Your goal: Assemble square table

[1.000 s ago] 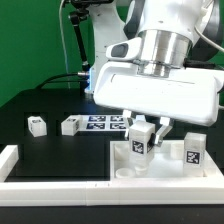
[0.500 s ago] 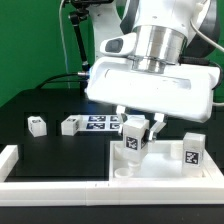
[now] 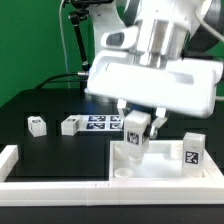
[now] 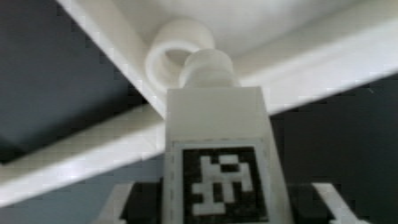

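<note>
The two-finger gripper [image 3: 138, 124] is closed on a small white tagged block leg [image 3: 136, 142]. It holds the leg upright at a raised corner socket [image 4: 180, 57] of the large white plastic square panel [image 3: 165, 168], probably so that the leg enters straight. Whether the two touch, I cannot tell. A second leg [image 3: 193, 152] stands on the panel. A loose leg [image 3: 37, 125] lies well apart from the panel.
</note>
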Robot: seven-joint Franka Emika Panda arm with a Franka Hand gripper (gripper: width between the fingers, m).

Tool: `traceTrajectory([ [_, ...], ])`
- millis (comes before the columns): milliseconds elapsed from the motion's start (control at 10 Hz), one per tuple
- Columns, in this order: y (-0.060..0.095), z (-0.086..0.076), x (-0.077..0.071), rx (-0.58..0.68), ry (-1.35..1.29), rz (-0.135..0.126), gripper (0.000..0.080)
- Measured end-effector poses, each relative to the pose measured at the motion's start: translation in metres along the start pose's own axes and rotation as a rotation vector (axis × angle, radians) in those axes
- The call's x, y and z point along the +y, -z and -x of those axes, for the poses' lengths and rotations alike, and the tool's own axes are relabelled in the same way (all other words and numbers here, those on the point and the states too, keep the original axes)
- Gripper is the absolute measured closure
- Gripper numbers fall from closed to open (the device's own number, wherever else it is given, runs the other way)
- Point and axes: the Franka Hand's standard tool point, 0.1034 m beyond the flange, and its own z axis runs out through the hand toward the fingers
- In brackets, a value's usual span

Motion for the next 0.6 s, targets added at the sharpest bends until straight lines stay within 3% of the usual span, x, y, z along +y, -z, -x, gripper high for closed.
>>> traceTrajectory([
  [200, -0.001, -0.006, 0.009, 0.013, -0.008, -0.002, 0.0507],
  [600, -0.025, 0.014, 0.005, 0.022, 0.036, 0.025, 0.0507],
])
